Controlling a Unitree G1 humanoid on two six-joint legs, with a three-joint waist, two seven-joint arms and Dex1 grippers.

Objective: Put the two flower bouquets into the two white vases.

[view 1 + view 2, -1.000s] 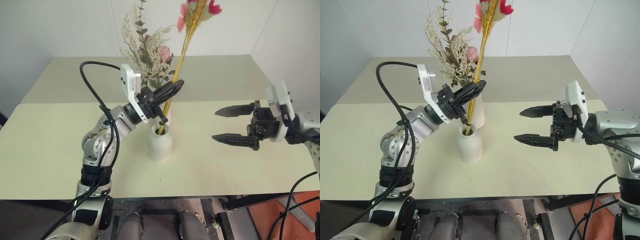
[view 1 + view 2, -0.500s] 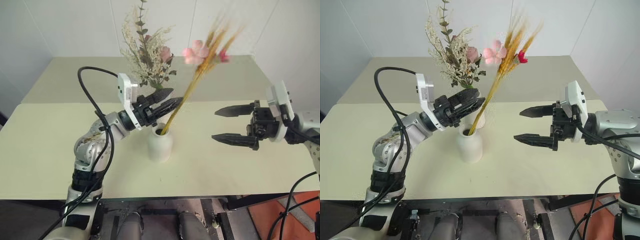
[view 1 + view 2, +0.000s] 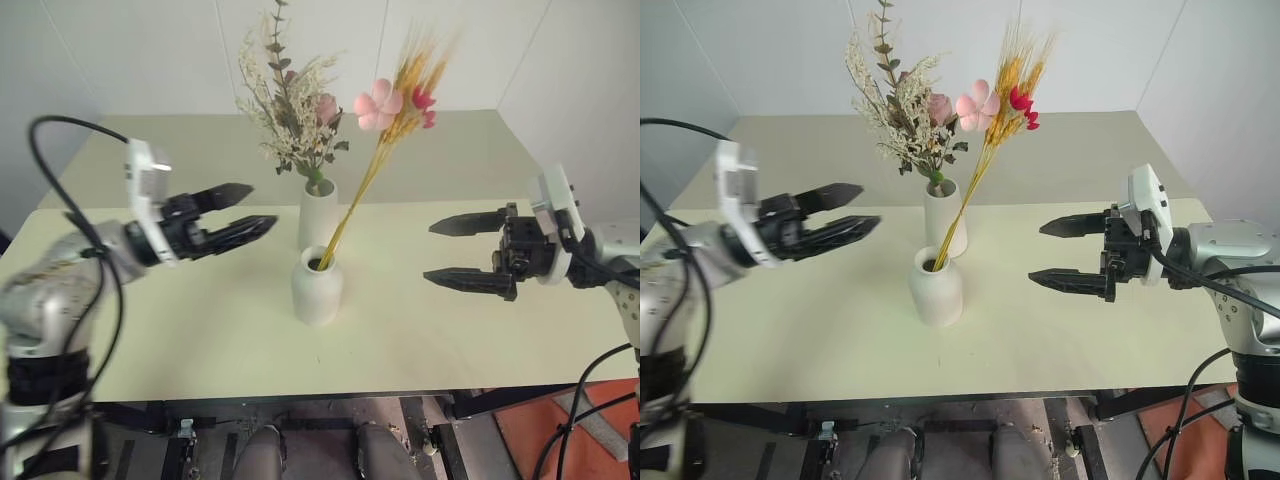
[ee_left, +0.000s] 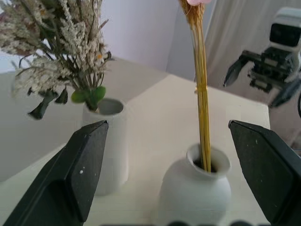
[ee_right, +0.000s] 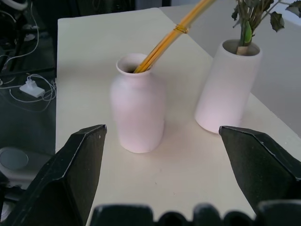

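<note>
Cream tabletop (image 3: 200, 330) carries both white vases (image 3: 317, 285) beneath pale walls (image 3: 130, 50).

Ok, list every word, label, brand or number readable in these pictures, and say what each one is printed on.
None: no readable text shows anywhere.
The taller vase, the shorter vase, both bouquets and the table are unmarked.
The white camera housings behind the left gripper and right gripper show no legible marking.

We list: short rounded vase (image 3: 317, 288) on the table (image 3: 200, 330), holding the yellow-stalked bundle (image 3: 385, 150); tall vase (image 3: 317, 214) just behind it, holding the bushy bunch (image 3: 290, 110); open left gripper (image 3: 242, 211) and right gripper (image 3: 458, 252) flanking it.
</note>
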